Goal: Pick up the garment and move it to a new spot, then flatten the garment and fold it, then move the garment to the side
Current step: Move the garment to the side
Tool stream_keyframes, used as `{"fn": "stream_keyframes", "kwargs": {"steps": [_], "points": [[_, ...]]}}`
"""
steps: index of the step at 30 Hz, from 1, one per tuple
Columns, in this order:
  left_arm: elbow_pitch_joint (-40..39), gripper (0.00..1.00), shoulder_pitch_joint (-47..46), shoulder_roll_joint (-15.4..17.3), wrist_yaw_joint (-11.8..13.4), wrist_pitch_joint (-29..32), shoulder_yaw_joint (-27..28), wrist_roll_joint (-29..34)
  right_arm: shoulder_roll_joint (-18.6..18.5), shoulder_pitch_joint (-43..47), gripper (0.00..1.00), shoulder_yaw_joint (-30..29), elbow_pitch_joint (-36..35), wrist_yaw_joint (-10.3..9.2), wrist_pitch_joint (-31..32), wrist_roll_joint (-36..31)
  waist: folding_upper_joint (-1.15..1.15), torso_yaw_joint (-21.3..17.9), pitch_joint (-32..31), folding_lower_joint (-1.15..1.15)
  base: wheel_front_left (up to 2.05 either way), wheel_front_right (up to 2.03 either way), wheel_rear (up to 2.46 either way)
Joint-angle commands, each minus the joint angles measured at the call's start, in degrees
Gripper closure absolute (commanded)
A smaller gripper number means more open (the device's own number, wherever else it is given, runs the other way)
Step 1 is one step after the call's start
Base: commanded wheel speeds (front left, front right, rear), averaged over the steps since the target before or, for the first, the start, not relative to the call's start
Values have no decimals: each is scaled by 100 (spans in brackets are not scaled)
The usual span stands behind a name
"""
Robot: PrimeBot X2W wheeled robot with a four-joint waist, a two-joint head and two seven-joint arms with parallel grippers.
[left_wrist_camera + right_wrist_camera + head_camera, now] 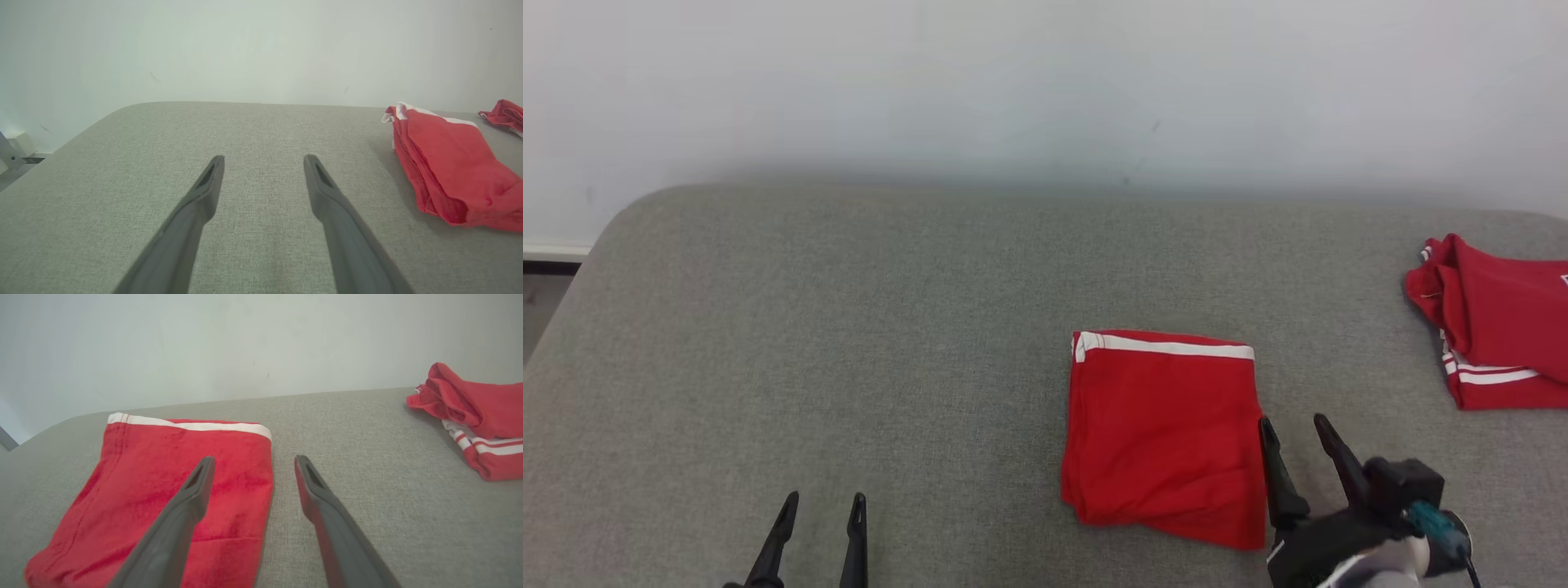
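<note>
The folded red garment [1164,433] is being shown lying flat on the grey bench [849,327], toward 4 o'clock from the bench's middle in the head view. A white band is being displayed along its far edge, at 12 o'clock, and the near edge is looking a little rumpled. Nothing is being gripped here: the cloth is being left free on the fabric.

The right claw [1292,420] is being held wide, its two dark fingers spread, right at the garment's 4 o'clock corner. In the right wrist view the claw [254,459] is being seen straddling the garment's [143,465] right edge, with one finger over red cloth and the other over bare bench (whether either tip is touching down cannot be told).

The left claw [825,498] is being held wide as well, well apart from the garment, at about its 8 o'clock. From the left wrist view the claw [264,159] is being pointed across bare bench, with the garment [449,171] off at 3 o'clock, its layered edges facing the camera.

A second red garment [1494,318] with white stripes is being shown bunched at the bench's right side, at 2 o'clock from the folded one; it is being picked up in both wrist views too [504,112] [478,412]. A pale wall [1045,82] is being seen beyond the bench at 12 o'clock.
</note>
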Motion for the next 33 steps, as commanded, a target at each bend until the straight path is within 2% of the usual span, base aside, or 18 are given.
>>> {"fn": "stream_keyframes", "kwargs": {"steps": [1,5,12,20,21,22,23,26,33], "points": [[4,0,-76,-8,5,-15,-17,-23,-54,-225,0,38,267,-15,0,43,0,123,146,0,0,0,0],[35,0,-150,-8,5,-15,-58,-73,-147,-904,0,159,1101,-15,-1,104,0,247,283,0,0,0,0],[89,0,-281,-8,5,-15,-114,-95,-169,-1580,0,259,2500,-15,23,339,0,434,404,0,0,0,0],[94,0,-282,-7,5,-15,-57,-111,50,-1666,0,558,3251,-14,52,760,0,436,359,0,0,0,0],[100,0,-280,-7,5,-15,-63,-116,78,-1678,58,615,3304,-14,80,846,0,431,351,0,0,0,0],[107,0,-282,-8,5,-15,-74,-120,97,-1691,96,684,3335,-14,92,932,0,424,344,0,0,0,0],[112,0,-286,-8,5,-15,-89,-124,104,-1707,100,741,3367,-13,90,1006,0,418,337,0,0,0,0],[123,0,-291,-7,5,-15,-116,-124,50,-1751,100,877,3455,-14,80,1163,0,409,312,0,0,0,0],[123,0,-292,-8,6,-15,-105,-129,-441,-1996,100,1063,3434,-20,20,1281,0,346,309,0,0,0,0]]}}
